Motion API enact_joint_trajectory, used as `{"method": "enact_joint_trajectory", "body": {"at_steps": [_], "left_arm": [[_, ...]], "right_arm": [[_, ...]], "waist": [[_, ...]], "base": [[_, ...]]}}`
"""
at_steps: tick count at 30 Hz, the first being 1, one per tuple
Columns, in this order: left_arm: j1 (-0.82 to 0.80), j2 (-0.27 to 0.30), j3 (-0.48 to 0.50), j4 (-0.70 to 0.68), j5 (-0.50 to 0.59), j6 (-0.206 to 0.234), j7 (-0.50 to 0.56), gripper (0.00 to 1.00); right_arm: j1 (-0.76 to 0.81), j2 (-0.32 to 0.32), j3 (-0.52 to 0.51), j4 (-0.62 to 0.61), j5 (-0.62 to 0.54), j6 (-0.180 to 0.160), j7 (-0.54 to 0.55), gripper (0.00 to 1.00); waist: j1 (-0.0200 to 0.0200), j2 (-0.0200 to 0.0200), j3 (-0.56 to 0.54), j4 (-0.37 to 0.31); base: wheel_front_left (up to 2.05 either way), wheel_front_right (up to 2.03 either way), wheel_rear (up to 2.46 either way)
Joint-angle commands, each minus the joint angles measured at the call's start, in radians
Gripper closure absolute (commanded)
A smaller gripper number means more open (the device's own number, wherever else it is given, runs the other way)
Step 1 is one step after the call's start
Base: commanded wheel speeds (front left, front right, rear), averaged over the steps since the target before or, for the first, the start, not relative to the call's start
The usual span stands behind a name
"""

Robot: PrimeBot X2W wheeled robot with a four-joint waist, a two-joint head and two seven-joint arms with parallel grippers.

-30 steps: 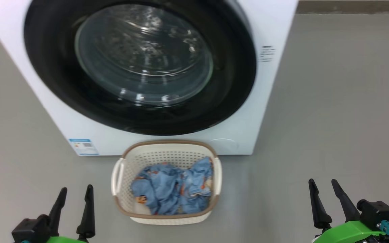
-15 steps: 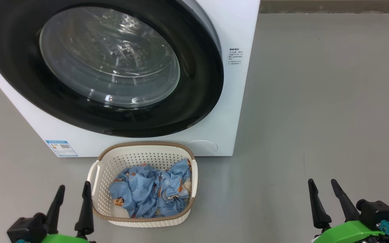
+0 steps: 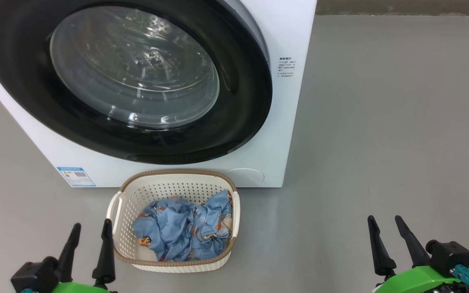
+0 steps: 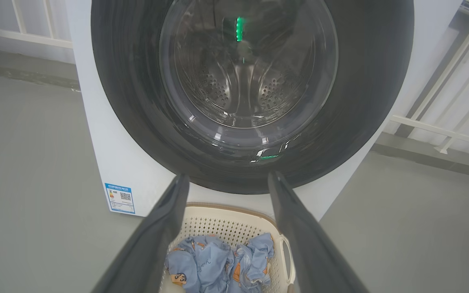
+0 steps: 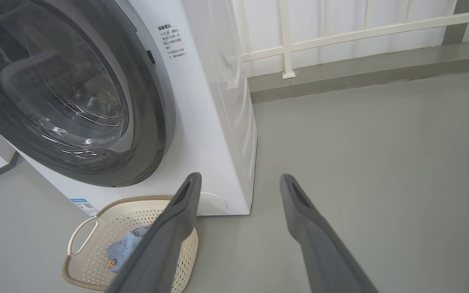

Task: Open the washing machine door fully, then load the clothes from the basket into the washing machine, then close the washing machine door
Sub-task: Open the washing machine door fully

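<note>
**Q:** How do the two end effectors stand?

**A:** The left gripper [image 3: 92, 223] is at the lower left of the head view. Its two dark fingers point upward, spread wide, with nothing between them. It sits just beside the left handle of the basket [image 3: 177, 176], and the left wrist view shows the fingers clear of it. The right gripper [image 3: 383, 217], at the lower right, is equally wide and empty. It is over bare grey floor [image 3: 381, 122], well apart from both the basket and the machine.

**Q:** What does each pair of fingers frame?

**A:** In the left wrist view they frame the lower rim of the washing machine door [image 3: 242, 101] and the far edge of the basket. In the right wrist view they frame the machine's right front corner and open floor, with a white railing [image 5: 340, 36] behind.

**Q:** What is the condition of the door?

**A:** It is slightly ajar, its right edge standing off the front of the white washing machine [image 3: 295, 32]. Its rim is wide and glossy black. The glass bowl [image 3: 134, 67] at its centre is clear and bulging, and the perforated steel drum [image 4: 242, 93] shows through it. A small blue label sticker [image 3: 75, 176] marks the lower left of the front.

**Q:** And the load?

**A:** The basket is cream and perforated, with a brown woven-look rim. It stands upright on the floor just before the machine, below the door's lower edge. The clothes [image 3: 181, 232] are crumpled light-blue fabric with orange-brown prints. They lie heaped inside the basket.
</note>
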Motion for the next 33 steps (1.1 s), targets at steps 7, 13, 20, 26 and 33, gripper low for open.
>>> {"method": "enact_joint_trajectory", "body": {"at_steps": [7,13,20,26,33], "left_arm": [[-0.036,0.015,0.019,-0.025,-0.009,-0.003,-0.007,0.00],[-0.049,0.025,0.004,-0.030,-0.010,-0.003,-0.007,0.00],[-0.074,0.030,-0.010,-0.035,-0.015,-0.003,-0.007,0.00],[-0.106,0.036,-0.029,-0.037,-0.025,-0.003,-0.007,0.00],[-0.151,0.032,-0.049,-0.036,-0.040,-0.003,-0.007,0.00]], "right_arm": [[-0.074,-0.008,0.050,-0.060,0.057,0.001,-0.012,1.00],[-0.165,-0.008,0.060,-0.098,0.193,0.001,-0.012,1.00],[-0.299,-0.008,0.063,-0.144,0.374,0.001,-0.012,1.00],[-0.446,-0.008,0.049,-0.139,0.510,0.001,-0.012,1.00],[-0.608,-0.078,0.124,-0.072,0.706,0.001,-0.012,1.00]], "waist": [[-0.0001,-0.0001,0.005,0.003],[-0.0001,-0.0001,0.032,0.001],[-0.0001,-0.0001,0.064,0.007],[-0.0001,-0.0001,0.097,0.028],[-0.0001,-0.0001,0.152,0.078]], "base": [[0.00,0.00,0.00],[0.00,0.00,0.00],[0.00,0.00,0.00],[0.00,0.00,0.00],[0.00,0.00,0.00]]}}
